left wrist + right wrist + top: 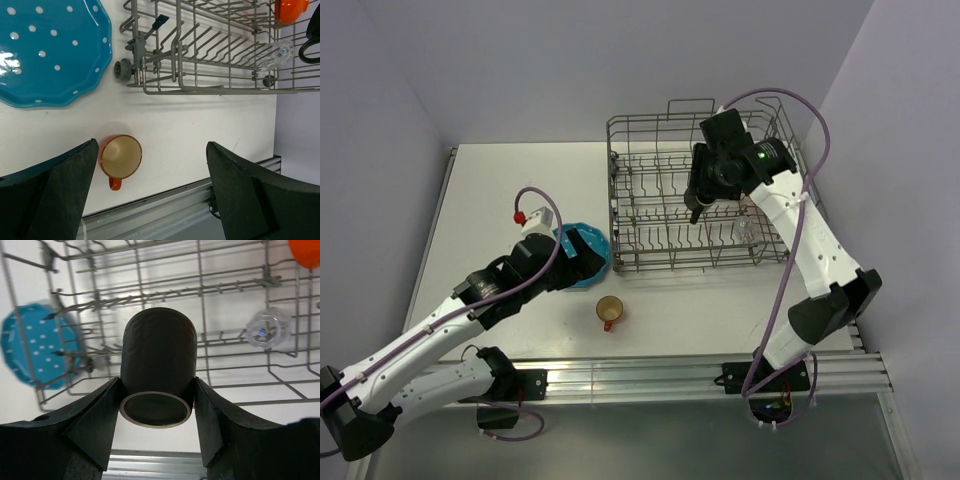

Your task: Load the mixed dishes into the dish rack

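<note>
Nearest the arm bases, on the white table (500, 200): small orange cup (610, 311), upright, mouth up, handle toward the front edge, alone and untouched. Just behind and left of it, left gripper (578, 255) spread wide and empty, hanging above the near-left side of the teal white-dotted scalloped plate (598, 262), which lies flat on the table beside the rack's left front corner. In the left wrist view, cup below and between the two fingers, nearer the left-hand one, touching neither. Farther back, grey wire dish rack (660, 268) on the right half of the table. Above its middle rows of tines, right gripper (157, 390) clamped on the dark brown mug (157, 350), one finger on each side of the wall, base facing the wrist camera, open mouth pointing away toward the rack. Inside the rack, right of the mug: small clear glass (265, 329) among the wires. Beyond it, at the frame's corner, orange-red bowl (306, 251), only partly seen.
</note>
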